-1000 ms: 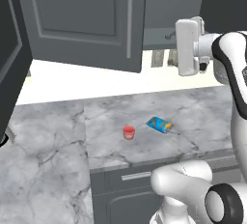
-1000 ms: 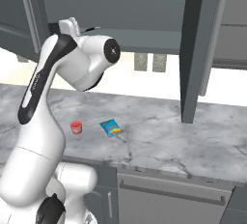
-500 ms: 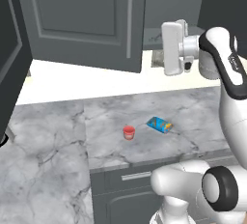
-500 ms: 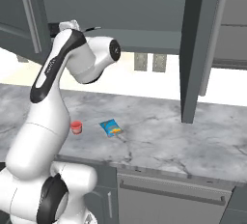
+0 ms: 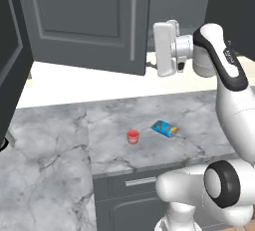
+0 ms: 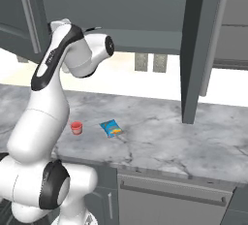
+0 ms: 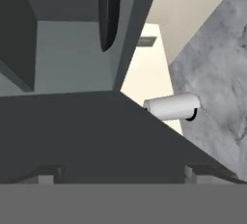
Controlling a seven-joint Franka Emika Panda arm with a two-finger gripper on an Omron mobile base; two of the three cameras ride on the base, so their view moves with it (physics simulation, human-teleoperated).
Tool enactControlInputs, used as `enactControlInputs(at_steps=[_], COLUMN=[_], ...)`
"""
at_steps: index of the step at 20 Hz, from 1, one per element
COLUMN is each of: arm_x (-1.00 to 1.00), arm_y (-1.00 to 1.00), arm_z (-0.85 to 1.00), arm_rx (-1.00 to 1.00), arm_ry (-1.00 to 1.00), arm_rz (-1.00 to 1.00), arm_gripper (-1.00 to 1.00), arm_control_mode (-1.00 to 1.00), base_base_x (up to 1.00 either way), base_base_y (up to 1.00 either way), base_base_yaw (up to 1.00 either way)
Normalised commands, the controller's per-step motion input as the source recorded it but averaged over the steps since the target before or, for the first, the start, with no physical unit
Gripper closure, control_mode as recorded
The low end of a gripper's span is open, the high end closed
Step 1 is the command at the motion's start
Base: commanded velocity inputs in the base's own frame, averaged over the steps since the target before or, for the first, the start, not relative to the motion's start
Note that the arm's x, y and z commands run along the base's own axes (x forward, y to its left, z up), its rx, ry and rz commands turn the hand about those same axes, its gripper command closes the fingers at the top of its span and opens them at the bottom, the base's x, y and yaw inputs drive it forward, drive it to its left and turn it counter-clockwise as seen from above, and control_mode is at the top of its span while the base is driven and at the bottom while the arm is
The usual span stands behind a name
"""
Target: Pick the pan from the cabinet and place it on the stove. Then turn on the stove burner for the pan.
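The dark grey wall cabinet (image 5: 89, 21) stands open, its doors swung out over the counter. My gripper (image 5: 160, 49) hangs beside the right edge of the open door, at cabinet height. In the hand view the gripper (image 7: 120, 177) is open, its tips wide apart with nothing between them, and a dark door panel lies close in front. Beyond it, inside the cabinet (image 7: 72, 54), a thin black shape seen edge-on looks like the pan (image 7: 108, 10). The stove is out of view.
A small red cup (image 5: 133, 136) and a blue packet (image 5: 164, 128) lie on the grey marble counter (image 5: 55, 150). The right cabinet door (image 6: 196, 49) juts out edge-on over the counter. A paper towel roll (image 7: 171, 106) sits by the wall.
The hand has swung left, from right of the cabinet door to its edge, and the arm has folded in. The jaws stayed open.
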Motion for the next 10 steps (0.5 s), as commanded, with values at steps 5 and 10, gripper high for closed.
enactControlInputs(at_steps=[5,10], arm_x=[-0.71,-1.0], arm_y=[0.61,0.76], arm_z=[0.0,-0.03], arm_rx=[0.0,0.0], arm_ry=[-0.03,-0.08], arm_rz=[0.09,0.09], arm_gripper=[-1.0,-1.0], arm_control_mode=[-1.0,-1.0], base_base_x=[0.0,0.0], base_base_y=[0.0,0.0], base_base_yaw=[0.0,0.0])
